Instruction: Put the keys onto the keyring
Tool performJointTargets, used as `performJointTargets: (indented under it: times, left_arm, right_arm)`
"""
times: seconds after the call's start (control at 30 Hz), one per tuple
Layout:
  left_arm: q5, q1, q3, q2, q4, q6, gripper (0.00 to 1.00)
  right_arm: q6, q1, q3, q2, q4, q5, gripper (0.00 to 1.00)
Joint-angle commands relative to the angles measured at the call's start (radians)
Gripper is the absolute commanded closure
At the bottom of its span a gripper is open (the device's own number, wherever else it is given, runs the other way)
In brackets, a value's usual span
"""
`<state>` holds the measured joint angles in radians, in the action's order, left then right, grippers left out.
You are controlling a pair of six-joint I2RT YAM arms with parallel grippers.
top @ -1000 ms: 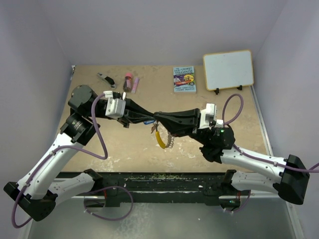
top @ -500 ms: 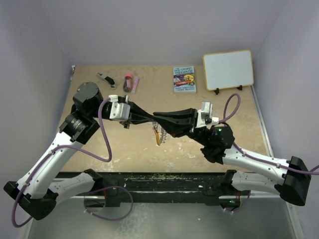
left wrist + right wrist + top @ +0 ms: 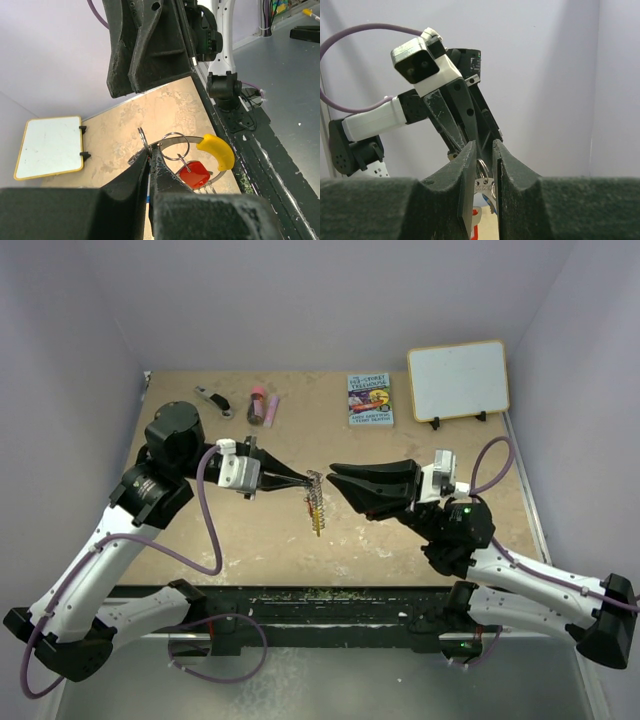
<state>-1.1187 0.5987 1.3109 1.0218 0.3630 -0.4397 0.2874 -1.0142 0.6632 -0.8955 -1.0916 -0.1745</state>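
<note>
The left gripper [image 3: 303, 480] is clamped tight on the top of the keyring [image 3: 316, 505]. It holds the ring up above the tan table [image 3: 250, 535], and the hoop hangs down from the fingertips, seen nearly edge-on from above. In the left wrist view the thin metal band runs out from between the 2 closed fingers to the orange-yellow part [image 3: 216, 150]. The red key [image 3: 194, 175] dangles under the band from a small split ring [image 3: 175, 145] that appears to loop around it.

By that view, 1 of the 2 keys looks to be already on the ring. The blue key is the open question: only a sliver of blue shows below the left fingers, too little to tell whether it is threaded or loose. If it is not on, that is the step left.

Further right, the right gripper [image 3: 337, 478] sits level with the left one and points at it. It is just beside the ring but not touching it. Its jaws stand narrowly apart with nothing between them. In the right wrist view the ring shows through that gap, beyond the tips. So the ring hangs between the 2 grippers, gripped by the left alone.
</note>
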Motion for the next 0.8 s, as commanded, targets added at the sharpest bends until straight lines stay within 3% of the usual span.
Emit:
performJointTargets:
  times: [0.0, 0.4, 0.77]
  left_arm:
    - [0.0, 0.004, 0.043, 0.003, 0.012, -0.054, 0.97]
    - [-0.04, 0.005, 0.087, 0.027, 0.109, -0.103, 0.97]
    - [-0.075, 0.006, 0.094, 0.033, 0.12, -0.085, 0.97]
  right_arm:
    - [-0.003, 0.0, 0.008, -0.004, -0.021, 0.011, 0.76]
    - [-0.028, 0.0, 0.062, -0.051, 0.042, -0.094, 0.74]
    - [-0.044, -0.001, 0.07, -0.059, 0.035, -0.092, 0.73]
